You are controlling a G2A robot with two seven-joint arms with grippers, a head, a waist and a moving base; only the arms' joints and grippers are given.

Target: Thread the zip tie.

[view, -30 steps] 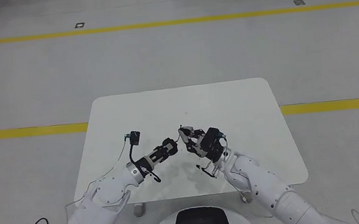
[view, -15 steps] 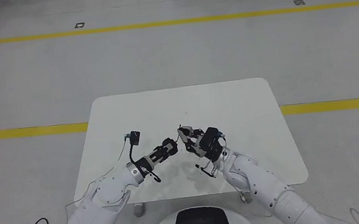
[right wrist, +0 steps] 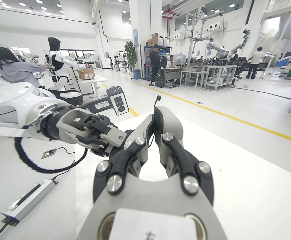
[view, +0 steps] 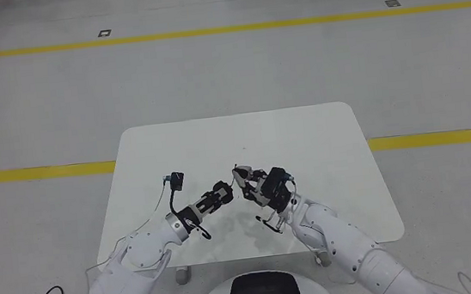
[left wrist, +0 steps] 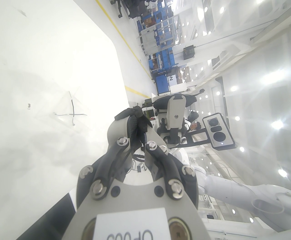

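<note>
**Tip to tip, above the middle**

The left fingers (view: 221, 190) and the right fingers (right wrist: 169, 127) hang above the surface (view: 304, 140), over its middle, tips just beside each other. The zip tie (right wrist: 158, 98) sits pinched between the right fingers: its head stands just beyond their tips, its strap runs back between them.

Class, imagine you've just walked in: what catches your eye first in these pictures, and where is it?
The left tool and right tool point at each other, tips close together, over the near middle of the white table. The right tool is shut on a thin black zip tie, whose end sticks out past its fingertips.
</note>
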